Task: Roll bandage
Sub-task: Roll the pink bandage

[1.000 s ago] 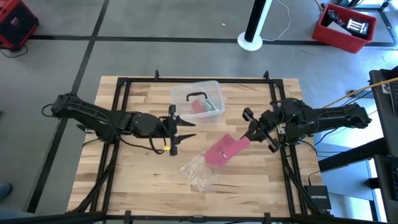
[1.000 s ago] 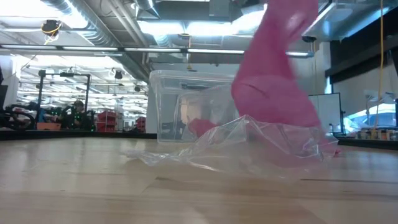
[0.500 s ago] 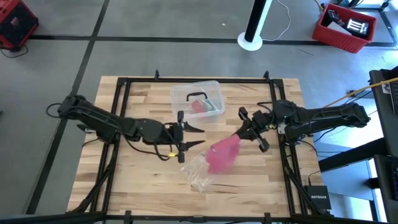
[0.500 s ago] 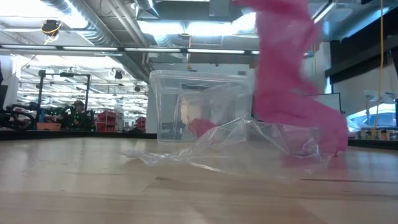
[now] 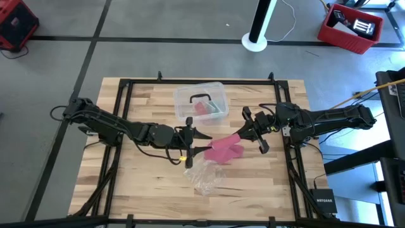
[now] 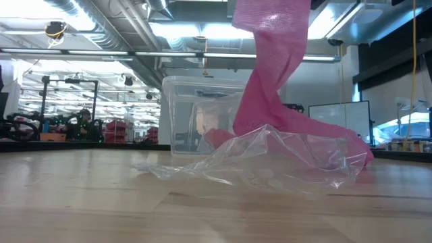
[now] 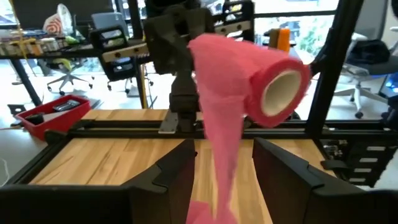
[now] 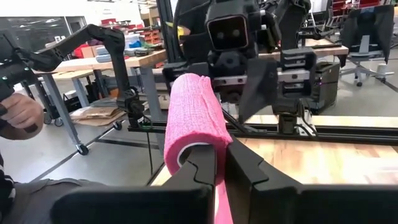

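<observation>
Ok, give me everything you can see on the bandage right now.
The bandage is bright pink, stretchy-looking woven fabric, partly wound into a roll with a pale hollow core. The right gripper is shut on the roll's end, holding it above the table. A loose tail hangs down to the wood beside the clear plastic wrapper. The open left gripper faces it, fingers either side of the tail.

A clear plastic box [image 5: 201,101] sits on the wooden table [image 5: 133,177], a crumpled clear wrapper [image 5: 204,176] nearer the front

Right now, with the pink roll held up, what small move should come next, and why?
Probably close the left hand on the tail: the right hand grips the bandage roll aloft, and its loose strip hangs between the left hand's open fingers.
</observation>
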